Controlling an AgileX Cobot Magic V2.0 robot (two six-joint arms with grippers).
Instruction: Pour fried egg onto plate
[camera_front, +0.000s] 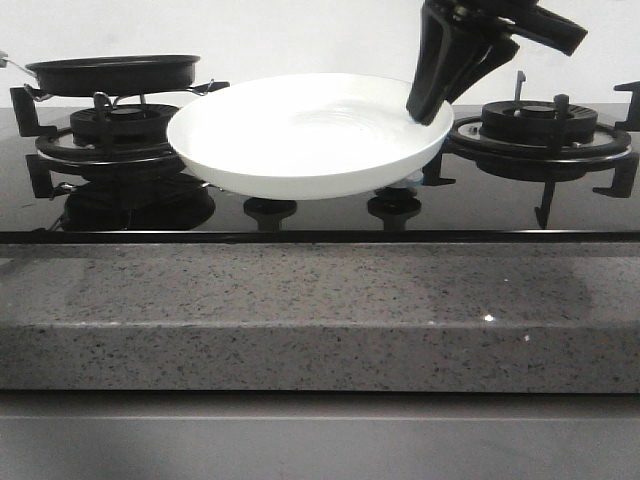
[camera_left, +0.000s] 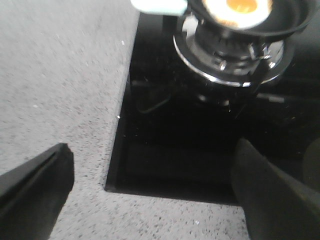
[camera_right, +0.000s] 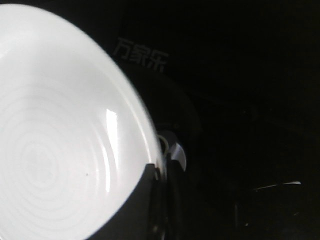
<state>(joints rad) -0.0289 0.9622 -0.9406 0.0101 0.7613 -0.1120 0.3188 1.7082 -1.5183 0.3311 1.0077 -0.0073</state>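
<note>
The empty plate (camera_front: 305, 135) is held clear of the counter (camera_front: 320, 300) by the right claw (camera_front: 432, 105) clenched on its rim, while the egg (camera_left: 235, 11) lies in the pan (camera_front: 115, 72) to its left, ahead of the released left claw (camera_left: 150, 192).

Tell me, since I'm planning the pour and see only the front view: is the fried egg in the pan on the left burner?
Observer: Yes. The left wrist view shows the fried egg lying in the pan, yolk up.
Operator: Is the plate bare inside?
Observer: The right wrist view shows nothing on it.
Operator: And the left pincer?
Observer: Open and empty, above the counter at the hob corner.
</note>
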